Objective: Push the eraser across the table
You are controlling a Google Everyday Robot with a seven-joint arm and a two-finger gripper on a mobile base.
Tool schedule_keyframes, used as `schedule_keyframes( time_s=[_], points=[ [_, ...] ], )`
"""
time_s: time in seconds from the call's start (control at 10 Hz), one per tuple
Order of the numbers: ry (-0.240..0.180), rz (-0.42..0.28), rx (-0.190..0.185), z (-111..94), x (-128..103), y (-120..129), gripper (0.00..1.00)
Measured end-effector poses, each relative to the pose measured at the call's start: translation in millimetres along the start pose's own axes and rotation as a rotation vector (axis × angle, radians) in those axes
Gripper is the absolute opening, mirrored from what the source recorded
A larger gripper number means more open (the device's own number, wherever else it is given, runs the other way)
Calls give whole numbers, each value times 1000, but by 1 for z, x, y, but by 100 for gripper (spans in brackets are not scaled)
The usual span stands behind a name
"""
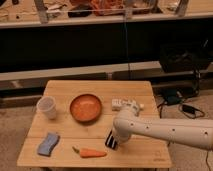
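Note:
The eraser (111, 141), a small black block with pale stripes, lies on the light wooden table (145, 90) near its front edge, right of centre. My gripper (118, 134) is at the end of the white arm (165, 131), which reaches in from the right. It is low over the table, right at the eraser's upper right side and partly covering it. I cannot tell whether it touches the eraser.
An orange carrot (91, 153) lies just left of the eraser at the front edge. An orange bowl (85, 107) sits mid-table, with a white cup (47, 107) to its left. A blue-grey sponge (48, 143) is at the front left and a white bottle (126, 104) lies behind the gripper.

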Motion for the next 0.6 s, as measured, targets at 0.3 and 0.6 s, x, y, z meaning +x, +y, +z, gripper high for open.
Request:
schedule_keyframes(
  time_s=[0.3, 0.6],
  points=[
    [3, -15, 2, 2, -5, -5, 0],
    [2, -17, 1, 1, -6, -5, 0]
  ],
)
